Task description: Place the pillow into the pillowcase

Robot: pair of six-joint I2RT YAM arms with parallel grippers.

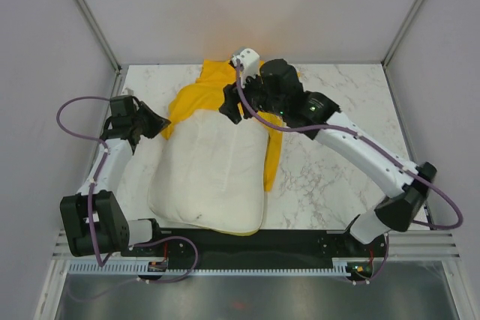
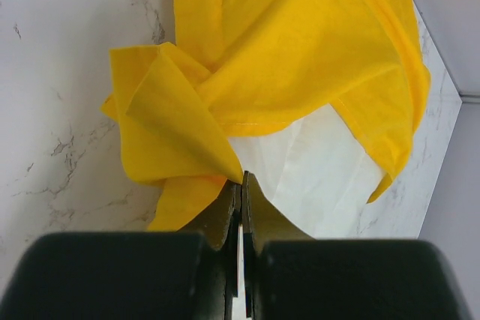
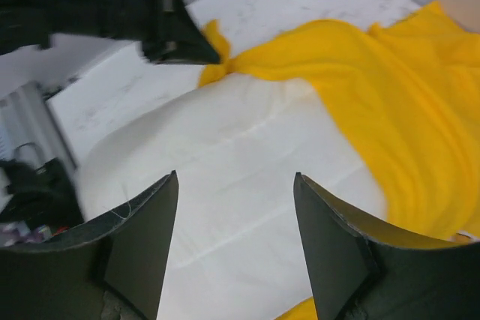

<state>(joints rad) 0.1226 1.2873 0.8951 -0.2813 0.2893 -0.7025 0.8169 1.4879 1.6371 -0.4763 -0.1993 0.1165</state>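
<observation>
Top external: pillow [image 1: 210,177] on marble tabletop [image 1: 337,177], grey walls [image 1: 45,35] around.

Cloth of the pillow [image 1: 214,177]: white, matt, softly creased. The pillowcase [image 1: 196,101], at its 12 o'clock end: thin bright-yellow cloth, matt, wrinkled, with a stitched hem. The table [image 1: 337,177]: white, grey-veined marble-look top, smooth. Fingers [image 3: 142,237] of the right gripper [image 3: 236,185]: dark, matt, lightly scuffed. The arm casing [image 1: 367,151] at 3 o'clock: smooth white.
</observation>
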